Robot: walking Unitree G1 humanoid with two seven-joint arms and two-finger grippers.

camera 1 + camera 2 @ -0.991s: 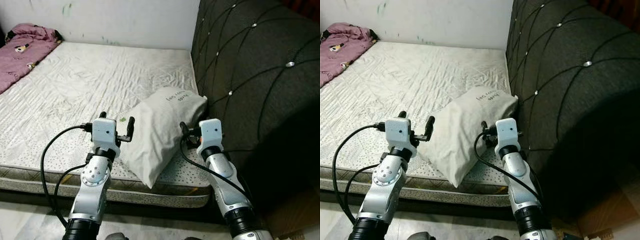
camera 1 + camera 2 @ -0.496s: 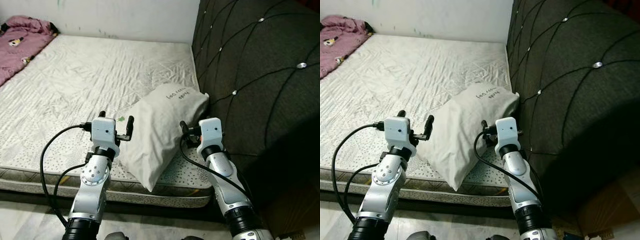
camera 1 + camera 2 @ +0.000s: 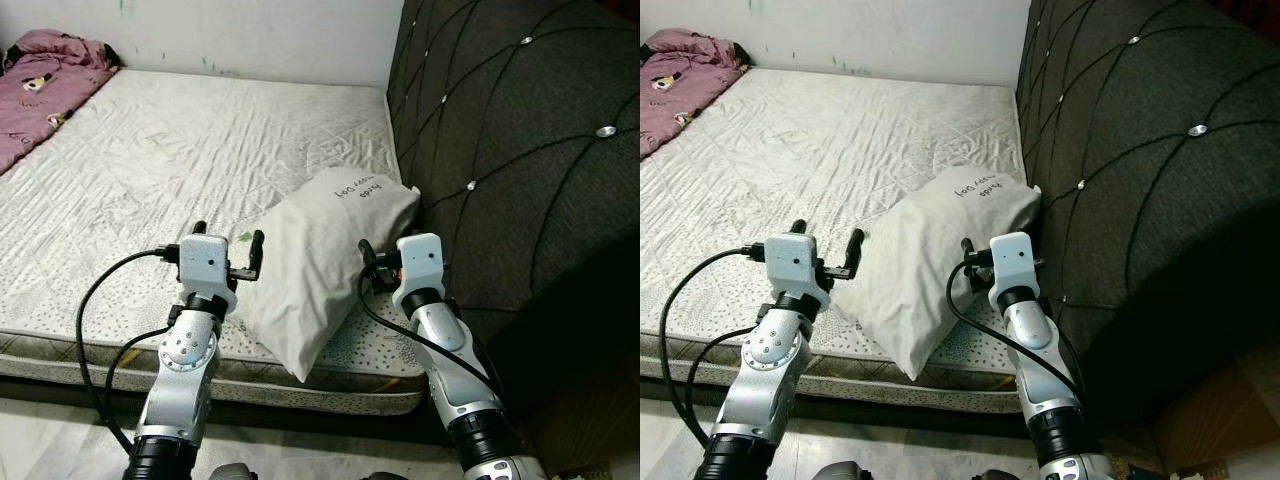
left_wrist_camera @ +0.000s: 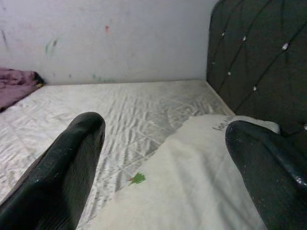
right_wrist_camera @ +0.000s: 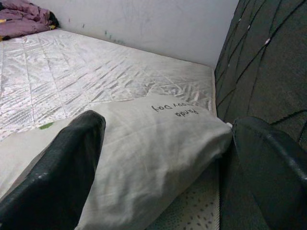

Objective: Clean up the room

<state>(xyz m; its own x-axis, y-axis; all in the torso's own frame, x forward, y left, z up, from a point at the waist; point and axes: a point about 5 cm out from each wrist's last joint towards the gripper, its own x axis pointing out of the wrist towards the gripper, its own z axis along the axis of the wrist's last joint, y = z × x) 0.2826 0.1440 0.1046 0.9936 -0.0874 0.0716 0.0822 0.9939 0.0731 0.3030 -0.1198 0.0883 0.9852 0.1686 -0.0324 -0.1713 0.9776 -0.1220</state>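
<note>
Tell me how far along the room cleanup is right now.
Nothing looks done yet. The white pillow lies crooked at the mattress edge, its corner overhanging, against the dark tufted headboard. In hand: the left pincer and right pincer are both open on either side of the pillow, not gripping it. Left: grasping and placing the pillow, and the pink blanket bunched at the far corner.

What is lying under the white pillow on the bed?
The white pillow lies on the bare quilted mattress, its lower corner reaching the mattress edge. Anything between pillow and mattress is covered and cannot be seen.
</note>
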